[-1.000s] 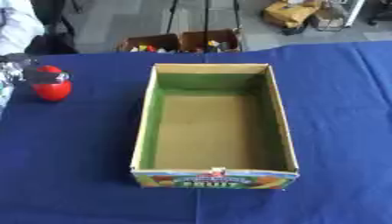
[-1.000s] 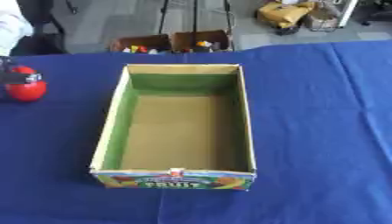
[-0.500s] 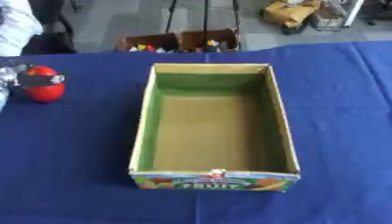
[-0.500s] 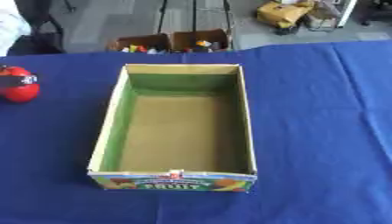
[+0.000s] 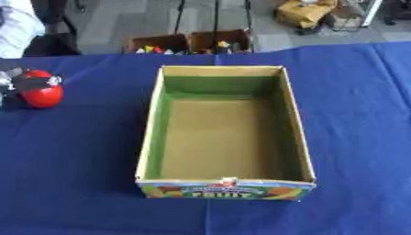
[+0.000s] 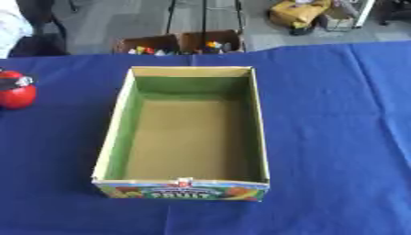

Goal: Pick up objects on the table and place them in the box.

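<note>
Left eye view. An open cardboard box (image 5: 224,133) stands mid-table on a blue cloth (image 5: 80,160), its long axis running away from the camera, a fruit label on the near end wall; nothing shows inside it. A red ball (image 5: 41,94) sits well to the box's left, near the frame's left edge. The left hand (image 5: 14,84) enters at that edge: a dark finger lies across the ball's upper face, and a silver-and-black part shows just left of it. The finger appears curled over the ball, so the hand reads as closed on it. The ball rests on the cloth. The step in hand is judged to be the pick of the ball, the grasp made and the transfer not yet begun. The next move calls for a lift high enough to clear the box's left wall, a carry rightward over the interior, then a release.

Right eye view. The same layout, shifted leftward: the ball is half cut by the left edge, with only the dark finger across its top visible. The right hand shows in neither view.
</note>
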